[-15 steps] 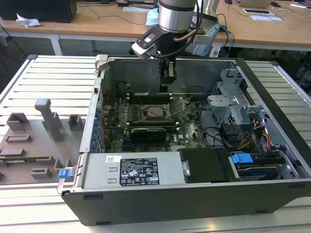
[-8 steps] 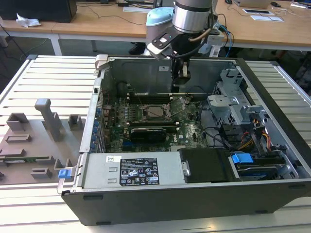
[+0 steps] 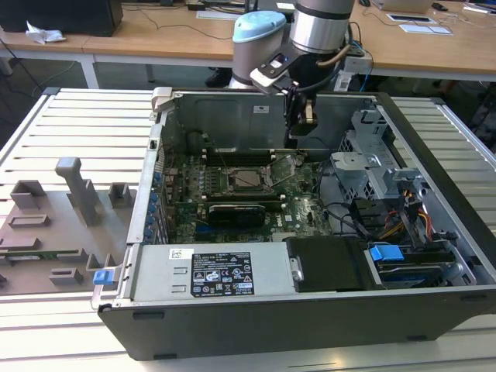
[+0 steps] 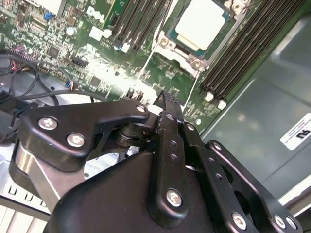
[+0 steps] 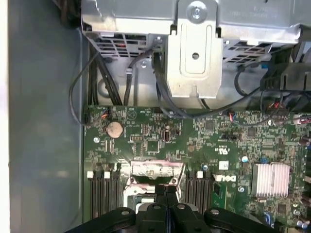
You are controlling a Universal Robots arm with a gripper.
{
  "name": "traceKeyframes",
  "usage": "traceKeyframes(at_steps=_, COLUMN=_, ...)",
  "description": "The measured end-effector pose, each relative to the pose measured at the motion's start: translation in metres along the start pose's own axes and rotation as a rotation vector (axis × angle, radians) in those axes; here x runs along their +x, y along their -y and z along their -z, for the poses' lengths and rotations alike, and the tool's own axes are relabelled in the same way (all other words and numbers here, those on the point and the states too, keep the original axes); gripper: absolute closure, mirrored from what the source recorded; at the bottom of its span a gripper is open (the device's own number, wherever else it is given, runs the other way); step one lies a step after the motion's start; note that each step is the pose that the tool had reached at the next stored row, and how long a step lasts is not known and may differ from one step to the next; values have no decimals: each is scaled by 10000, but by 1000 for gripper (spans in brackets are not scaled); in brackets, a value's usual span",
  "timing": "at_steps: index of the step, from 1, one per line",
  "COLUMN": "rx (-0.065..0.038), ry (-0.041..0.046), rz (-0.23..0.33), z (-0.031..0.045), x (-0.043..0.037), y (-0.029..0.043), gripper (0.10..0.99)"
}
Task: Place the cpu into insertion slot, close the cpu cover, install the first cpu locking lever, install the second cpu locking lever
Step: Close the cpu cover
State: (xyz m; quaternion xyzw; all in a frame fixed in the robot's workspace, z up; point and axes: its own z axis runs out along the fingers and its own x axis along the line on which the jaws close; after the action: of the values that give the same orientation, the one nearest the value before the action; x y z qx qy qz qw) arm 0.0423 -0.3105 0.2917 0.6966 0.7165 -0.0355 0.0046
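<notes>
The cpu [image 4: 200, 23] shows its pale silver top inside the insertion slot [image 3: 249, 180] on the green board. The silvery cpu cover [image 4: 166, 41] stands open, raised to the exterior view's right of the chip. Two thin wire levers [image 3: 288, 166] stand out at an angle beside the socket; I cannot tell whether they are latched. My gripper [image 3: 301, 128] hangs shut and holding nothing above the back of the board, to the exterior view's right of the socket. In both wrist views its black fingertips [image 5: 160, 190] press together a short way from the socket, and the closed tip of the gripper [image 4: 167, 98] points toward it.
Black memory slots [image 5: 103, 187] flank the socket. A metal drive cage [image 3: 364, 167] and bundled cables [image 5: 163, 97] sit at the exterior view's right. A finned heat sink [image 5: 270, 178] is on the board. Grey fixtures [image 3: 77, 190] stand on the table outside the case.
</notes>
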Motion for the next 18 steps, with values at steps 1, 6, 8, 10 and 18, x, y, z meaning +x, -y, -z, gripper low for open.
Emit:
traceKeyframes(at_steps=1, rx=4, ry=7, rz=-2, z=1, x=-1, y=-19, gripper=980)
traceKeyframes(at_steps=6, rx=30, ry=29, rz=0, z=2, x=1, y=-142, gripper=980)
traceKeyframes(at_steps=8, rx=37, ry=30, rz=-1, z=-29, x=2, y=-148, gripper=980)
traceKeyframes(at_steps=10, rx=43, ry=29, rz=0, z=-52, x=5, y=-191, gripper=980)
traceKeyframes(at_steps=18, rx=52, ry=30, rz=1, z=-64, x=12, y=-527, gripper=980)
